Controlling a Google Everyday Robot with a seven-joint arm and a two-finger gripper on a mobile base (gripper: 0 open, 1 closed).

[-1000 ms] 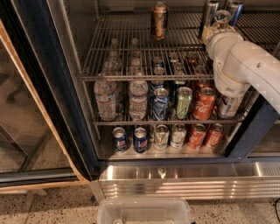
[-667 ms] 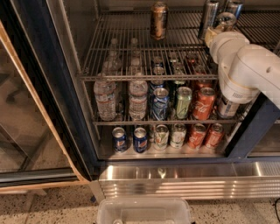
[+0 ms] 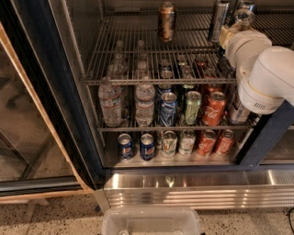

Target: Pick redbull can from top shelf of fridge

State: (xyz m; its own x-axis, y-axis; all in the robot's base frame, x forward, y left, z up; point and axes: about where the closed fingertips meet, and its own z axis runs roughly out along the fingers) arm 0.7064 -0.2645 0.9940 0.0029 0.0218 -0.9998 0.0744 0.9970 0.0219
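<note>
The fridge (image 3: 43,98) stands open, with a dark blue frame. Its top shelf (image 3: 133,55) is a grey wire rack. A slim silver-and-blue redbull can (image 3: 219,20) stands upright at the back right of that shelf. A second one (image 3: 246,6) shows partly behind my arm, and a third is held in my gripper. A wider brown-gold can (image 3: 166,21) stands at the back middle. My gripper (image 3: 240,19) is at the end of the white arm (image 3: 264,69), reaching over the top shelf just right of the redbull can. The arm's wrist hides most of it.
Lower racks hold water bottles (image 3: 110,103) and several soda cans (image 3: 213,108). The glass door (image 3: 27,124) stands open at the left. A ribbed steel base panel (image 3: 197,188) runs below. A clear plastic bin (image 3: 151,222) sits on the floor in front.
My arm has shifted a little to the right and the gripper sits farther from the standing redbull cans. The cans on the shelves have not moved.
</note>
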